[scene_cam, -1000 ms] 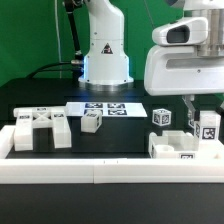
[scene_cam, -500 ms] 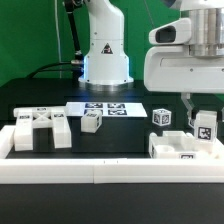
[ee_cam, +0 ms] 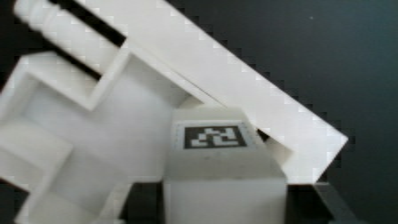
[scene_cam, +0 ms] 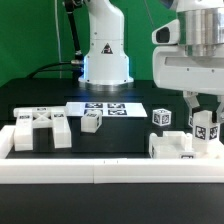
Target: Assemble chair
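Note:
In the exterior view my gripper (scene_cam: 204, 120) hangs at the right, shut on a chunky white leg (scene_cam: 209, 131) with a square tag. The leg stands in another white tagged chair part (scene_cam: 176, 148) by the rail. In the wrist view the same leg (ee_cam: 219, 150) fills the space between my dark fingers (ee_cam: 150, 202), my gripper (ee_cam: 228, 206) closed on its sides. Beyond it lies a white framed part (ee_cam: 71, 105). The slotted seat block (scene_cam: 40, 129) sits at the exterior view's left.
A small white block (scene_cam: 92, 121) and a tagged cube (scene_cam: 161, 117) lie mid-table. The marker board (scene_cam: 105, 108) lies flat in front of the arm's base. The long white border rail (scene_cam: 100, 171) runs along the front edge.
The wrist has turned a lot, still holding the leg. The leg itself has barely moved, and the other parts lie as before.

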Robot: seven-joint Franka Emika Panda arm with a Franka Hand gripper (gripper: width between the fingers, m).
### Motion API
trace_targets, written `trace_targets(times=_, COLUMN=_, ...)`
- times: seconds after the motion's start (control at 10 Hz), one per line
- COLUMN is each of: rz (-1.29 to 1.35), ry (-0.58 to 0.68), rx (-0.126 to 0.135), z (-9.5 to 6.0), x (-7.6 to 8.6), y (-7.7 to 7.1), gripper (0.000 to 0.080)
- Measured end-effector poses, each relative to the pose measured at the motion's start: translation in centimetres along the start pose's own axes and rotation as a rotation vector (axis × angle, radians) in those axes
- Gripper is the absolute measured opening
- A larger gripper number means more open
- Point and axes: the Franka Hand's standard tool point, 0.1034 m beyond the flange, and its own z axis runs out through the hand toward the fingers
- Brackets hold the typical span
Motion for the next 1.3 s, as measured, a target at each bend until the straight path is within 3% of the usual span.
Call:
trace_targets(times=0.4, rz=0.287, ry=-0.006, rx=0.006, z=0.03, x=-0.13, y=-0.16, gripper=0.0290)
trace_targets(times=0.7, rz=0.241, ry=-0.008, rx=-0.001, z=0.06, x=-0.17, y=-0.07, gripper=0.0291)
trace_targets(times=0.8, rz=0.205, ry=-0.016, rx=-0.015, z=0.06, x=-0.27, y=0.09, gripper=0.0501)
trace_targets(times=0.9, rz=0.121, ry=-0.014, rx=-0.014, z=0.07, x=-0.23, y=0.10, gripper=0.0501)
trace_targets(times=1.0, rz=0.010, ry=-0.013, rx=-0.014, z=0.08, x=-0.26, y=0.10, gripper=0.0621)
trace_targets(times=1.3, rz=-0.336, ry=-0.015, rx=-0.012, z=0.09, x=-0.37, y=0.06, gripper=0.0647)
